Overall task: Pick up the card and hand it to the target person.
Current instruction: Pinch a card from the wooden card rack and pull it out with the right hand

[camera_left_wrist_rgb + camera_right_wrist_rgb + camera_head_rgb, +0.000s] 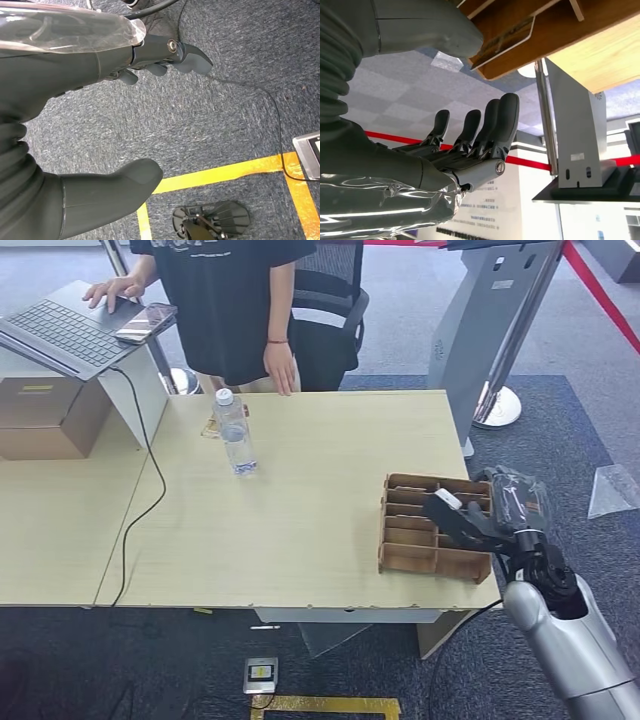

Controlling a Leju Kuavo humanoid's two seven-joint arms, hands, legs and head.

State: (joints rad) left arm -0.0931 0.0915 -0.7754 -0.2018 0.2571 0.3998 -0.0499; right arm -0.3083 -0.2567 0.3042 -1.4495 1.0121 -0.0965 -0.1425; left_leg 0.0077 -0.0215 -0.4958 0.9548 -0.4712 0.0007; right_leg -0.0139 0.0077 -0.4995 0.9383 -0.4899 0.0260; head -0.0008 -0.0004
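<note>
We see the table (pixel 302 540), a person (pixel 226 300) behind it, a laptop (pixel 68 330), a bottle (pixel 235 435). Cardboard rack (pixel 411 540) at the right edge, card (pixel 506 37) in it. Right hand (pixel 483 520) over the rack, fingers apart, holding nothing. Left hand (pixel 75 125) above the carpet, spread, holding nothing.

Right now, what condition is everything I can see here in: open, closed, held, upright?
right hand: open, over the divider tray, holding nothing
left hand: open, hanging above the carpet
divider tray: flat on the table
water bottle: upright, capped
laptop: open, person's hand on it
</note>
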